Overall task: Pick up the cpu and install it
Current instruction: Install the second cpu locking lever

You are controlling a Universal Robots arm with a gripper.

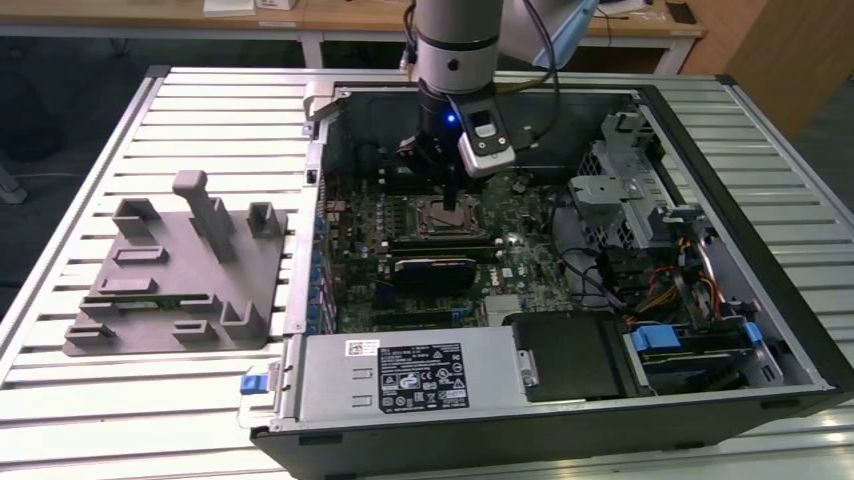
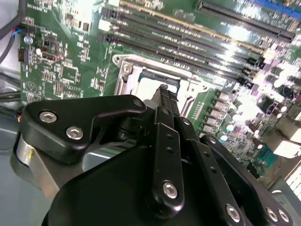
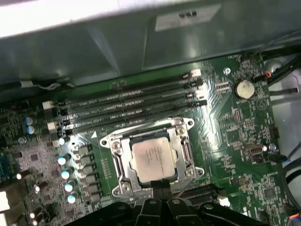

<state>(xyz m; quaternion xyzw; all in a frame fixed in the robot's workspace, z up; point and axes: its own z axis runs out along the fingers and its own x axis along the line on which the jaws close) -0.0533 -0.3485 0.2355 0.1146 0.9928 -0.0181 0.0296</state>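
The cpu [image 3: 153, 160], a small silver square, lies flat inside the metal-framed motherboard socket [image 3: 117, 146] in the open computer case [image 1: 747, 300]. In the second wrist view a pale part of the cpu [image 2: 151, 88] shows just past the fingertips. My gripper [image 3: 160, 182] hangs straight over the socket, its tip at the cpu's edge. In the second wrist view the two thin black fingers [image 2: 165, 122] meet at the gripper [image 2: 164, 90] tip with nothing between them. In the exterior view the gripper [image 1: 455, 205] reaches down onto the socket [image 1: 445, 217] at the board's middle.
A grey plastic fixture tray [image 1: 174, 280] lies on the slatted table at the exterior view's left. Memory slots [image 3: 127, 106] run beside the socket. The power supply [image 1: 407, 375] sits at the case front, a drive cage [image 1: 627, 180] and cables at the exterior view's right.
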